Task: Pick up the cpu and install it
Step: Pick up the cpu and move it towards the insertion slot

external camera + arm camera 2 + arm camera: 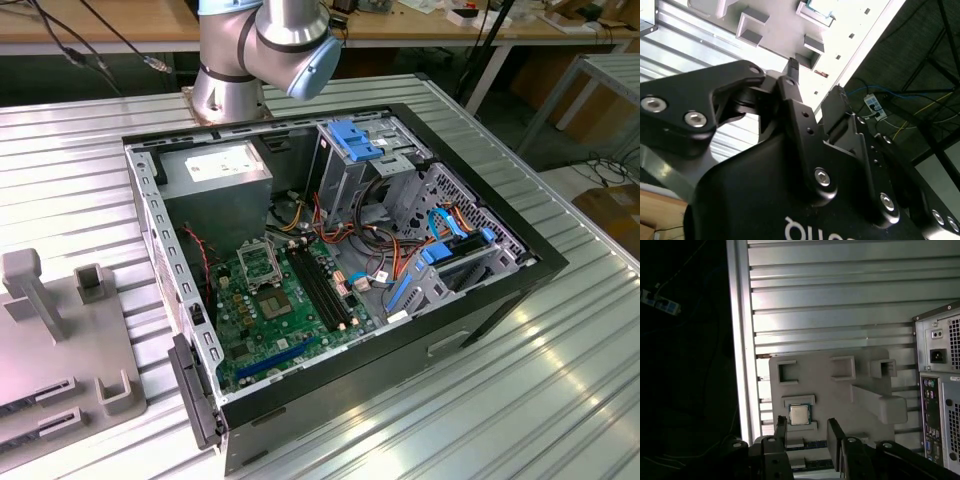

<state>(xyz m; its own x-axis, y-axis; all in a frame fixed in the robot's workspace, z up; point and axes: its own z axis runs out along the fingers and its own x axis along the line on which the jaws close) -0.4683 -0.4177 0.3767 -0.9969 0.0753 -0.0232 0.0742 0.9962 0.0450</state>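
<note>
The cpu point(799, 414), a small silvery square with a greenish rim, lies flat in a framed recess of the grey fixture plate point(830, 390). In the first wrist view my gripper point(808, 432) hovers above the plate, open, with nothing between its two dark fingers point(836, 436). The chip sits just beyond the fingertips, closer to one finger than the other. The second wrist view shows the same gripper point(816, 77) from behind, over the plate point(775, 35). In the exterior view the green motherboard point(285, 315) lies inside the open computer case point(500, 290), with its metal-framed socket point(257, 262).
The grey plate point(60, 350) carries raised blocks and an upright post point(30, 290) at the exterior view's left. The arm's base point(260, 50) stands behind the case. Ribbed metal tabletop point(560, 400) surrounds everything. The case's rear panel point(940, 390) borders the plate.
</note>
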